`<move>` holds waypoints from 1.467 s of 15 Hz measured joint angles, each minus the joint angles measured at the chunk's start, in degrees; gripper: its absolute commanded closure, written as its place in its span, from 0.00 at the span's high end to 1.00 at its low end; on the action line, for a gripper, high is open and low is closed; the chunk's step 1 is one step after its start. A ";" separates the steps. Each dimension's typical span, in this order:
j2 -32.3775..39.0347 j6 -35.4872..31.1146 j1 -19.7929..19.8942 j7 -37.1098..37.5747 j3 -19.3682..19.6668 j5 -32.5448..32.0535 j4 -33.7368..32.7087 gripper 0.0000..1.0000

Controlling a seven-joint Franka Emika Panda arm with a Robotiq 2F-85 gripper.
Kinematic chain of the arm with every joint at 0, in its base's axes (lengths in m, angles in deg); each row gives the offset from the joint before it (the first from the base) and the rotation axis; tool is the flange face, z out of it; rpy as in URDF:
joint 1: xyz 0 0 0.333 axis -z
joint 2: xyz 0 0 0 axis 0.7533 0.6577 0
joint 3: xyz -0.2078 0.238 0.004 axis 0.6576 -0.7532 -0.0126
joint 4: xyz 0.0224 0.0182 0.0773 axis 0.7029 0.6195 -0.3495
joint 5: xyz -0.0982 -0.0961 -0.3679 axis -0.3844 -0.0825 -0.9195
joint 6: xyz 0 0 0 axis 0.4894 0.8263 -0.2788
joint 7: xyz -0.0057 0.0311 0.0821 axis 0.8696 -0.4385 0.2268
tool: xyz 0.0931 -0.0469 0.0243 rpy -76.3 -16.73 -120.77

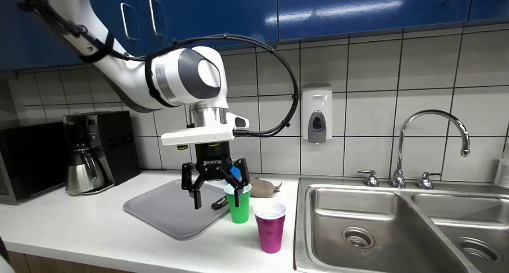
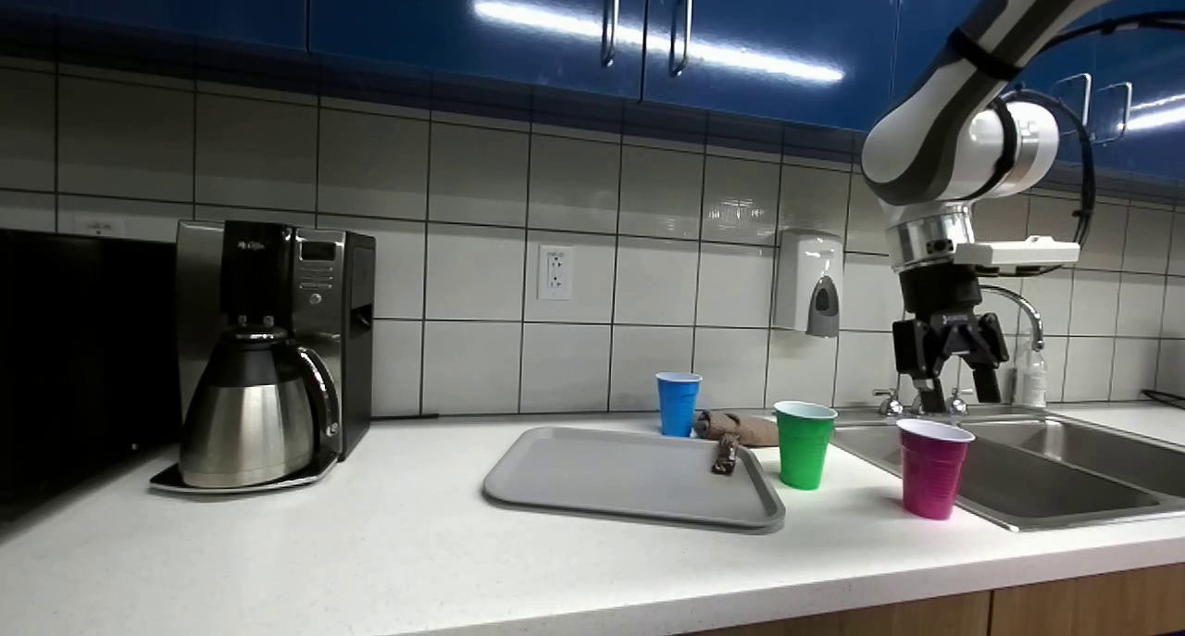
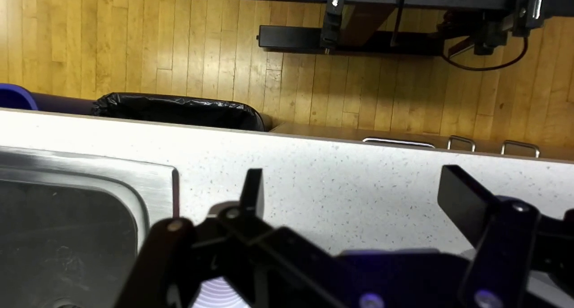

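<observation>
My gripper (image 1: pixel 217 200) is open and empty, pointing down above the counter. It also shows in an exterior view (image 2: pixel 961 395) and in the wrist view (image 3: pixel 354 193), with bare counter showing between its fingers. Three cups stand upright: magenta (image 1: pixel 271 229) (image 2: pixel 933 469), green (image 1: pixel 239 207) (image 2: pixel 804 446) and blue (image 2: pixel 679 405). The gripper partly hides the blue cup (image 1: pixel 235 172) in an exterior view. A white ringed cup interior (image 3: pixel 219 293) shows below the gripper; which cup cannot be told. A dark wrapped bar (image 2: pixel 726 454) lies on the grey tray (image 2: pixel 629 474).
A brown plush-like object (image 2: pixel 754 430) lies behind the tray. A double steel sink (image 1: pixel 358 209) with a tall faucet (image 1: pixel 401 146) adjoins the cups. A coffee maker (image 2: pixel 259 405) stands at the far left, near a black appliance (image 2: pixel 83 367). A soap dispenser (image 1: pixel 317 114) hangs on the tiles.
</observation>
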 measured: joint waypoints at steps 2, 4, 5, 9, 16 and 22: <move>2.29 -1.18 -0.08 1.46 -0.79 0.15 -0.81 1.00; 4.43 -2.12 -0.31 2.69 -1.45 0.21 -2.06 1.00; 5.38 -2.40 -0.46 3.22 -1.76 0.22 -2.76 1.00; 8.47 -2.99 -1.19 4.59 -2.64 0.23 -5.66 1.00; 12.49 -3.32 -2.02 6.06 -3.80 0.23 -10.81 1.00; 17.49 -4.35 -3.08 6.99 -4.96 0.25 -15.48 1.00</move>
